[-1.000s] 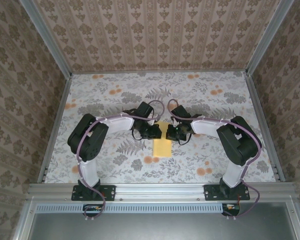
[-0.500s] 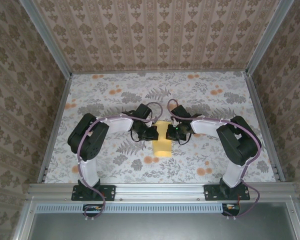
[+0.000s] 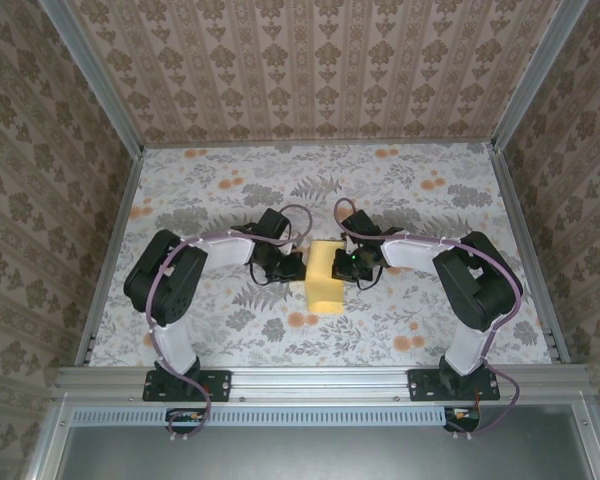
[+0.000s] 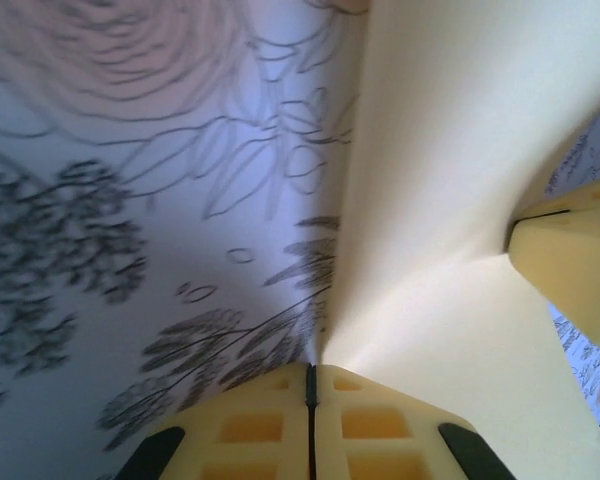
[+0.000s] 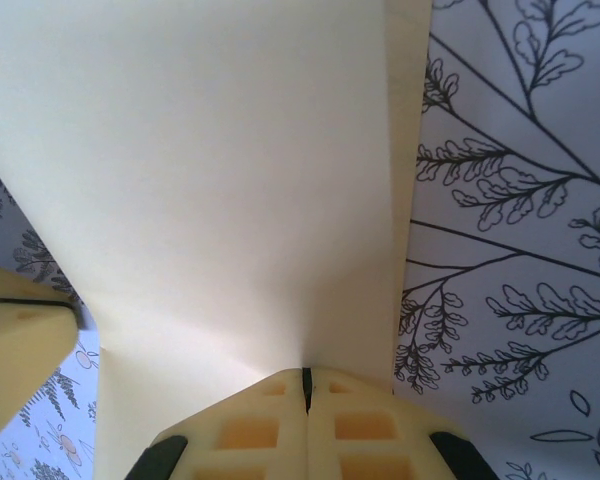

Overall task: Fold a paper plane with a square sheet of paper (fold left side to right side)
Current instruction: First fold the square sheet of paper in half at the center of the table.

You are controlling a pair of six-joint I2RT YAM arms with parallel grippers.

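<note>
At the middle of the table [image 3: 230, 190], between the two wrists, the square sheet of paper [image 3: 326, 292] is found, its near part lying flat on the printed surface and its far part raised off it. The left gripper [image 4: 310, 388] is recorded with jaws pressed together, and the sheet's left margin is just beside their very tips. The right gripper [image 5: 305, 388] is closed in the same way on the opposite margin. In the left wrist view the paper is seen curving up and away from the tips in a soft bow. In the right wrist view a straight line is noted near the sheet's right edge; whether it is a crease or a second layer cannot be told. The sheet is judged very light, thin and limp, so it is expected to sag wherever it is unsupported. Any stray dent is likely to be kept as a permanent crease. Its smooth face is judged liable to slip from a shallow bite, and a tear is risked if two pinches are drawn apart. Hold is best taken at the margins only, close to the corners. For the left-over-right fold, the right margin is better kept low while the left is carried across.
</note>
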